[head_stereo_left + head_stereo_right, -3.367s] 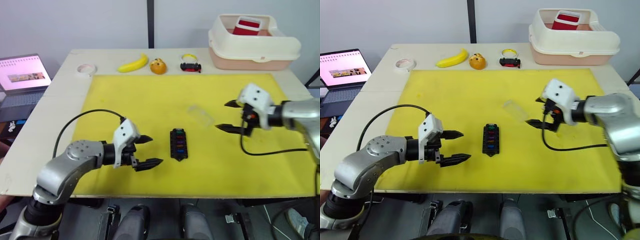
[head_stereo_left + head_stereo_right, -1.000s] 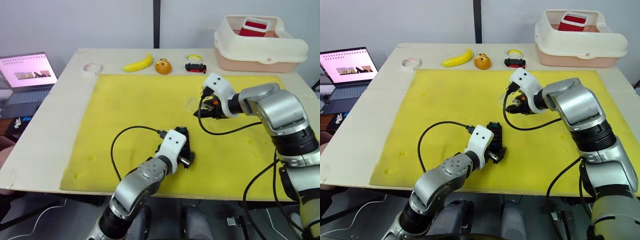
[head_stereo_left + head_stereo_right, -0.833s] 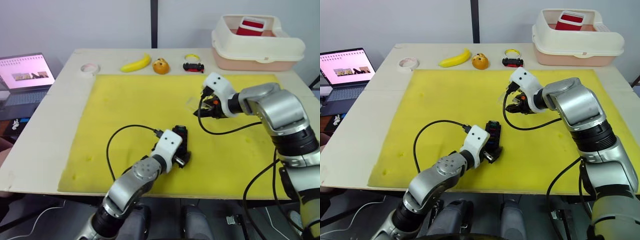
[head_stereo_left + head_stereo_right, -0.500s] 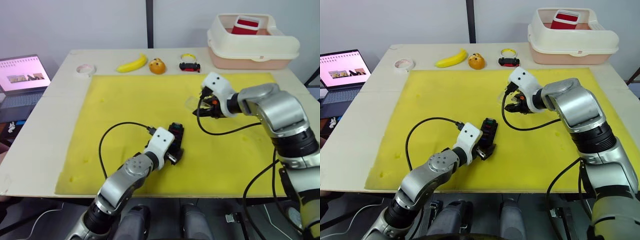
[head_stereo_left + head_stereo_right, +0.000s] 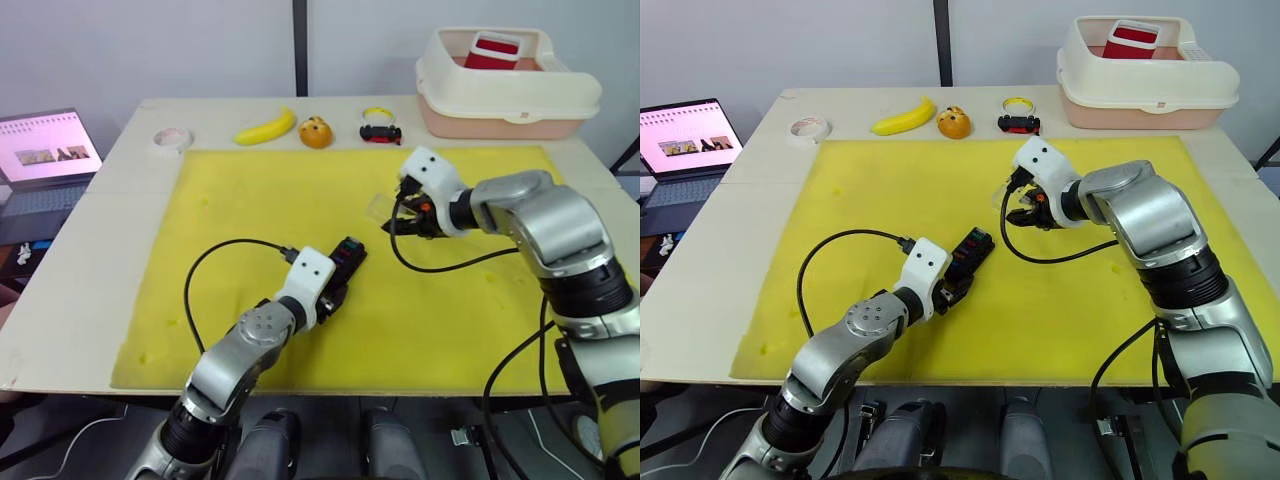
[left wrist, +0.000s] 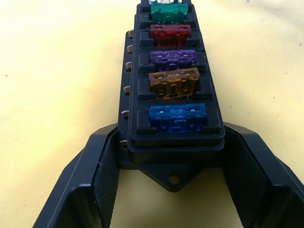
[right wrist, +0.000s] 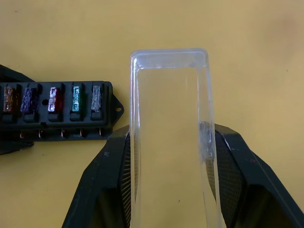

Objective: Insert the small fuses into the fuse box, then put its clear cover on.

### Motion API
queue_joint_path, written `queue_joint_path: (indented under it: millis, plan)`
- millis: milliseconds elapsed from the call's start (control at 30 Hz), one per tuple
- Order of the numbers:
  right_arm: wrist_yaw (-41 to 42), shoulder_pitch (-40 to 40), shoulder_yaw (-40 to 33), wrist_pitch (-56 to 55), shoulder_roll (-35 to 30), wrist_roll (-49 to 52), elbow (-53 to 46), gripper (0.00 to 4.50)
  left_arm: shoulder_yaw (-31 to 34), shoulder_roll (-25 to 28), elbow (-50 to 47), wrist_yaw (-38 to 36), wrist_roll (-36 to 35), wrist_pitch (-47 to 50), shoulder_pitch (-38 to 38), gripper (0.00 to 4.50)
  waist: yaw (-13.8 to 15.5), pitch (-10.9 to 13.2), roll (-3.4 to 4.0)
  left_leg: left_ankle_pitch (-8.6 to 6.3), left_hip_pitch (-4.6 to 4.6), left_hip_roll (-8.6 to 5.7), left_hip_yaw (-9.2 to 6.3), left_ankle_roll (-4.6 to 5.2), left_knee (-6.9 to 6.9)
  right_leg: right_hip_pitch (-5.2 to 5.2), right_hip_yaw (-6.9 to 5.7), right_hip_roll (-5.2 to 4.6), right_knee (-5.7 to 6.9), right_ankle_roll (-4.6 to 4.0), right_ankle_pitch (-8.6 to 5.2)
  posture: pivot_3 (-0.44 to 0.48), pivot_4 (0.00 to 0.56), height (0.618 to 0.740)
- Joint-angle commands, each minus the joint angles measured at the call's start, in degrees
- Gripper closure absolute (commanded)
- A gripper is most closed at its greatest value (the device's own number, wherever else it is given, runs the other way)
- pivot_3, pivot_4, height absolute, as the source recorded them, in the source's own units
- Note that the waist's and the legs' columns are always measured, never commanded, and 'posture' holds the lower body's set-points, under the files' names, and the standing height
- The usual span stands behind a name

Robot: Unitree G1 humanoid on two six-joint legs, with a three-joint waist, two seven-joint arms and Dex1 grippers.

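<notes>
Six glossy fuses (image 6: 174, 85), ribbed black fuse box (image 6: 142, 95), thin clear cover (image 7: 171, 142)

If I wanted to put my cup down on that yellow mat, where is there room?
The yellow mat is bare on its left half, below the banana and tape roll, and at its far right corner. The middle is crowded: the left hand holds the fuse box, the right hand the clear cover.

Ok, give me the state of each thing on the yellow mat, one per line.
fuse box: slots filled, uncovered, gripped by the left gripper.
small fuses: seated in their slots.
clear cover: off the box, held in the right gripper.
</notes>
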Motion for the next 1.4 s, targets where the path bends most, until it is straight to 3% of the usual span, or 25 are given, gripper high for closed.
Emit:
queue_joint_path:
  millis: [33,67,167,433,667,967,1400]
  plan:
    - [-0.9,0.2,-2.8,-0.4,-0.2,0.7,-2.7,2.81,2.8,3.3,1.7,-2.0,0.8,-1.9,-0.1,1.96,0.1,0.0,0.00,0.01,0.00,0.00,0.00,-0.01,0.00,-0.01,0.00,0.00,0.00,0.00,0.00,0.000,0.150,0.740]
    - [-1.1,0.5,-3.0,-0.3,-0.2,0.8,-3.1,2.81,2.0,5.4,3.5,-2.5,-0.7,-6.7,0.0,1.96,0.1,0.0,0.00,0.01,0.00,0.00,0.00,-0.01,0.00,-0.01,0.00,0.00,0.00,0.00,0.00,0.000,0.150,0.740]
    - [-1.3,1.4,-3.8,-0.2,-0.8,1.3,-4.6,2.81,3.0,7.5,3.6,-9.7,-2.5,-6.3,-1.8,1.96,0.1,0.0,0.01,0.00,0.00,-0.01,0.00,0.00,0.00,0.00,0.00,-0.01,-0.01,0.00,0.00,0.000,0.150,0.740]
    - [2.8,4.4,-5.8,-2.9,-6.2,4.0,-9.3,2.81,0.4,17.8,12.5,-40.2,-5.5,-21.8,-7.9,1.96,0.3,0.0,0.01,-0.01,-0.03,-0.04,0.01,0.02,0.00,0.01,-0.01,-0.03,-0.08,0.00,0.00,0.000,0.150,0.740]
    - [8.0,7.2,-7.7,-2.3,-11.2,9.7,-17.2,2.81,-2.1,16.5,25.8,-59.0,-4.7,-32.2,-15.5,1.96,0.5,0.0,0.01,-0.03,-0.04,-0.05,0.00,0.06,0.00,0.08,-0.05,-0.05,-0.18,0.01,0.00,0.000,0.150,0.740]
    - [9.7,7.5,-6.8,5.6,-10.4,20.2,-27.0,2.81,-3.2,11.3,39.3,-66.6,0.9,-45.4,-19.6,1.96,0.4,0.0,0.00,-0.04,-0.04,-0.03,-0.02,0.08,0.01,0.11,-0.06,-0.05,-0.22,0.01,0.01,0.000,0.150,0.740]
    - [2.3,5.2,3.7,11.2,-5.1,19.9,-26.5,2.81,-2.9,9.0,45.8,-67.1,5.8,-53.4,-20.7,1.96,1.4,0.0,-0.02,-0.05,-0.03,-0.07,-0.04,0.10,0.10,0.16,-0.06,-0.07,-0.20,0.02,0.02,0.000,0.150,0.740]
